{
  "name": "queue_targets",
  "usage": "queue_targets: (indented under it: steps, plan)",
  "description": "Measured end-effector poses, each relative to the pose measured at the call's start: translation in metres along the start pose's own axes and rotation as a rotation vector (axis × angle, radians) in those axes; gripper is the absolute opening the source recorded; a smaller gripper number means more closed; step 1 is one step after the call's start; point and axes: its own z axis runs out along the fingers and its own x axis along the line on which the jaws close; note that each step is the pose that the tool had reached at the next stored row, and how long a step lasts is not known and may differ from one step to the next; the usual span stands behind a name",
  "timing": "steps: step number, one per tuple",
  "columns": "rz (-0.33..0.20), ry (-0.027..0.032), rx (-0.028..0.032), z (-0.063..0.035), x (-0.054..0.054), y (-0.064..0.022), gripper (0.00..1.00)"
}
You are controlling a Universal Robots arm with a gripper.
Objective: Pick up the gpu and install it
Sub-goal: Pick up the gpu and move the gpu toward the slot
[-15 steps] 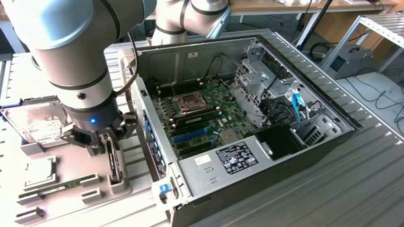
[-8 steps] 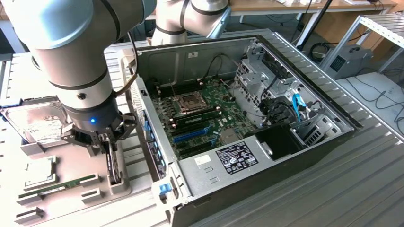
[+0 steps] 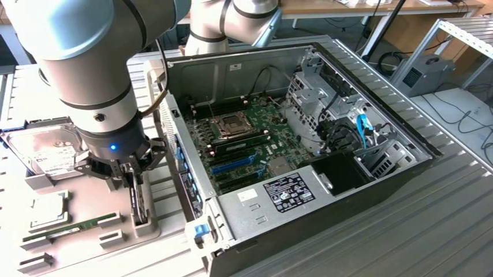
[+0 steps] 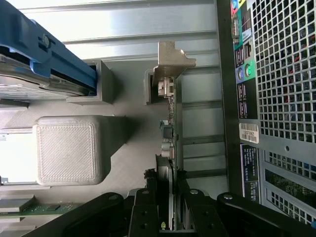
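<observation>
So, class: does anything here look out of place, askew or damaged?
Nothing stands out. The gpu stands upright on edge in its holder, with the hand shut squarely on it. The drive and memory stick stand on edge nearby, and the open case looks intact.

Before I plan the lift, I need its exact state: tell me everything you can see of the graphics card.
The graphics card is a thin dark board standing on edge in a grey slotted holder, beside the open computer case. A silver metal bracket caps the end away from the gripper, whose jaws are shut against both faces of the card.
</observation>
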Motion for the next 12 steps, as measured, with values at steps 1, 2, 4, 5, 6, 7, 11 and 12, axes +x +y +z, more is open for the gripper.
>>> queue_targets:
  steps: [1, 2, 4, 5, 6, 7, 11, 12]
  plan:
    - [0.0, -0.0001, 0.0003, 0.0, 0.0, 0.0, 0.26]
    - [0.0, -0.0001, 0.0004, 0.0, 0.0, 0.0, 0.26]
    - [0.0, -0.0002, 0.0004, -0.0004, 0.0, 0.0001, 0.26]
    - [0.0, 0.0001, 0.0006, -0.0011, 0.0, 0.0001, 0.26]
    - [0.0, 0.0, 0.0005, -0.0017, 0.0, 0.0001, 0.26]
    - [0.0, -0.0001, 0.0004, -0.0024, -0.0001, 0.0002, 0.26]
    - [0.0, 0.0, 0.0005, -0.0065, -0.0001, 0.0003, 0.26]
    - [0.0, 0.0, 0.0005, -0.0075, -0.0002, 0.0004, 0.26]
